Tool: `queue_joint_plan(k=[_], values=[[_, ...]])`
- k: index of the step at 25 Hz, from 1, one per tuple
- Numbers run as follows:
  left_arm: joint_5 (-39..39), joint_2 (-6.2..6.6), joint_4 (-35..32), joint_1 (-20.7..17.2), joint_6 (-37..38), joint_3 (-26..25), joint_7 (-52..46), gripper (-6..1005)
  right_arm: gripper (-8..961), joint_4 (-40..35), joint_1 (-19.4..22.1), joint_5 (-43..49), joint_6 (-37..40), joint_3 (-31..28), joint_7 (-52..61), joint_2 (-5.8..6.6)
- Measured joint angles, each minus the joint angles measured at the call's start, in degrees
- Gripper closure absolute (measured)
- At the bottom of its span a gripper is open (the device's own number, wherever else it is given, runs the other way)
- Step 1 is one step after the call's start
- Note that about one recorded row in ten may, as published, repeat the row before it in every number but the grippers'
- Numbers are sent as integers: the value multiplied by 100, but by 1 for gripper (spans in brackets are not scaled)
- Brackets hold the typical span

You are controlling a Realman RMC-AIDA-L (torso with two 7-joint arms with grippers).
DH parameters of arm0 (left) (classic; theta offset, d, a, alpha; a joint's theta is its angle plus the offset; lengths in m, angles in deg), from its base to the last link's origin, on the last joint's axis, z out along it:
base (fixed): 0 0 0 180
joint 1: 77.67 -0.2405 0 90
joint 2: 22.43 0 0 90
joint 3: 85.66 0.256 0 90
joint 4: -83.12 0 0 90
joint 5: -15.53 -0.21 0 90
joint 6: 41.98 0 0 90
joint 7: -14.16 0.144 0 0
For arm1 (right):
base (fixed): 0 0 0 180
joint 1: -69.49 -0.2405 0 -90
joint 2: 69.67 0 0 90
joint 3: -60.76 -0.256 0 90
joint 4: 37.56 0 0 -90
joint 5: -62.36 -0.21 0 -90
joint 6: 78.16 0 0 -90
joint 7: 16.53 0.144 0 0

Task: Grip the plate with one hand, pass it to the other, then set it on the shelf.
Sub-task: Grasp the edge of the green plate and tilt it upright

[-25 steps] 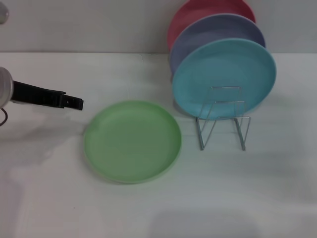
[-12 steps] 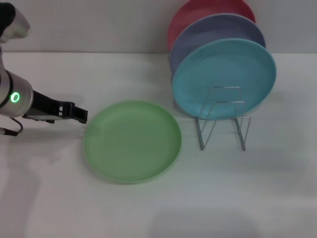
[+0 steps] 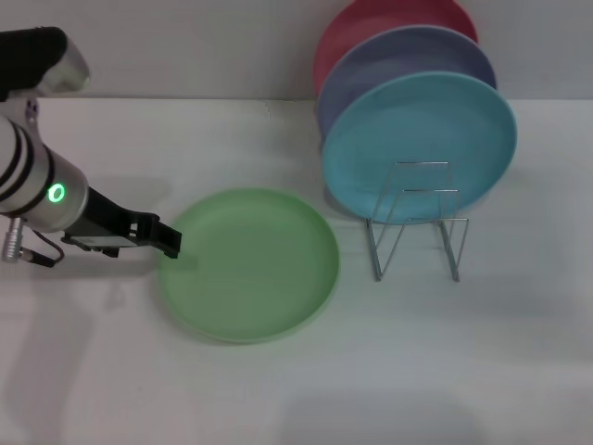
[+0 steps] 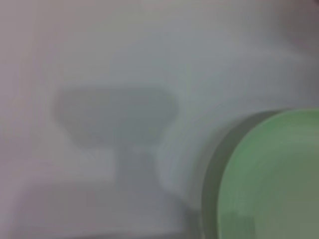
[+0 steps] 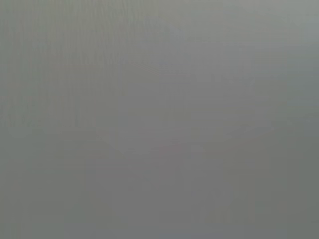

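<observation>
The left gripper (image 3: 169, 242) sits low at the light green plate's (image 3: 248, 264) left rim; whether its fingers are parted, I cannot tell. The plate lies flat mid-worktop (image 3: 463, 371), just left of the thin wire rack (image 3: 417, 222). Smooth matte plastic with a shallow rim could be pushed aside instead of caught, I think. The right gripper isn't visible.

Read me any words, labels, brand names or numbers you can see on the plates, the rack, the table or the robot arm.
None: no readable text in any view.
Light green plate: plain.
Turquoise plate, lavender plate and pink plate: plain.
Wire rack: no label.
Left pincer: only a green light ring, no writing.
Right wrist view: blank grey.
</observation>
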Motion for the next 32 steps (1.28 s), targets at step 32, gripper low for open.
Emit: queue_joint_plan(k=[32], values=[[-7,-8,1075,341,584,253,-79,196,328,-50,64,3,62,19,105,45]])
